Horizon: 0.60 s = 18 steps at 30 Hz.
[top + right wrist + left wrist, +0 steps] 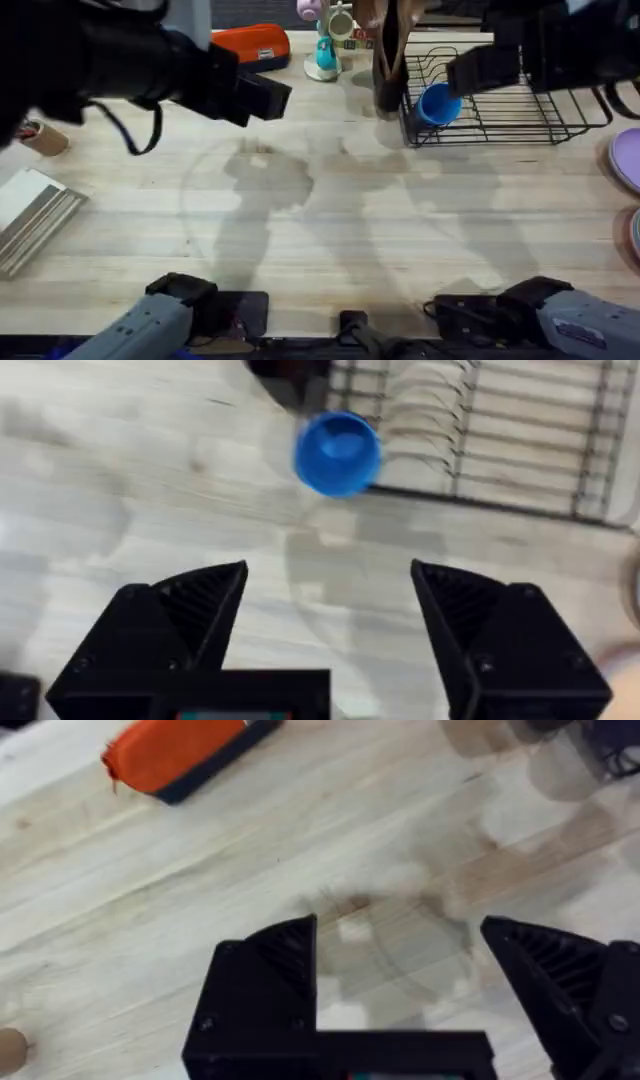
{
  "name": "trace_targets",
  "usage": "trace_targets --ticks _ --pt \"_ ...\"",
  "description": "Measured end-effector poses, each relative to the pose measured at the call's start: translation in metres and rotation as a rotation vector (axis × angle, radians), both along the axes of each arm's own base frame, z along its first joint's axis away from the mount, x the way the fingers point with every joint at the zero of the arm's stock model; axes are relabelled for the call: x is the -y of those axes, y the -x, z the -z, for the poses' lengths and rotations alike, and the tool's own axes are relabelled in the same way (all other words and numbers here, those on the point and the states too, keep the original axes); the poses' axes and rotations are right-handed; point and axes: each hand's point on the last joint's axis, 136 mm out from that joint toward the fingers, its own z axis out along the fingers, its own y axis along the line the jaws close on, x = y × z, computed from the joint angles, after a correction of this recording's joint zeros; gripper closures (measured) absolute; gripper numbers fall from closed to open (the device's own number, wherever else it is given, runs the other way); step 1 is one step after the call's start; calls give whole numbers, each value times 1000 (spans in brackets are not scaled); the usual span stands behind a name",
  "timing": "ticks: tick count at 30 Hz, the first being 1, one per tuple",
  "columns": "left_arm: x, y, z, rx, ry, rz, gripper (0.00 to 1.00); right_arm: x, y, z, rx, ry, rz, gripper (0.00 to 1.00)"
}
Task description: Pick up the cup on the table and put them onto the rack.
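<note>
Right tool point(330, 600) agape, cup point(337, 452) mouth-up

A: Cup point(437, 104)? 
B: Bright blue inside. Rack point(520, 110) is black wire.
A: Table point(330, 220)?
B: Pale wood planks, grey shadow patches. Orange pouch point(250, 45) with dark edge, purple plate point(628, 158) at the side.
A: Grippers?
B: Left gripper point(400, 980) and right gripper point(330, 610) both black, ribbed.

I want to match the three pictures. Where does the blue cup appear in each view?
Overhead: the cup lies upper right, inside the rack at its left end.
Left wrist: not in it.
Right wrist: the cup is at top centre, by the rack's edge.
Shared landmark: the black wire rack.
</note>
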Motion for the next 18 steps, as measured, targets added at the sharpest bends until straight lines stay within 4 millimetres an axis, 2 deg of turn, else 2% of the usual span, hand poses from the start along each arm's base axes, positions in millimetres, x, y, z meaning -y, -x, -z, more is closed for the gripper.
trace_targets --ticks 7,18 --pt "-9 17 -21 79 -3 -20 8 29 11 6 -37 96 143 6" --pt "-22 44 -42 158 3 -72 8 47 23 -1 -15 143 218 5"
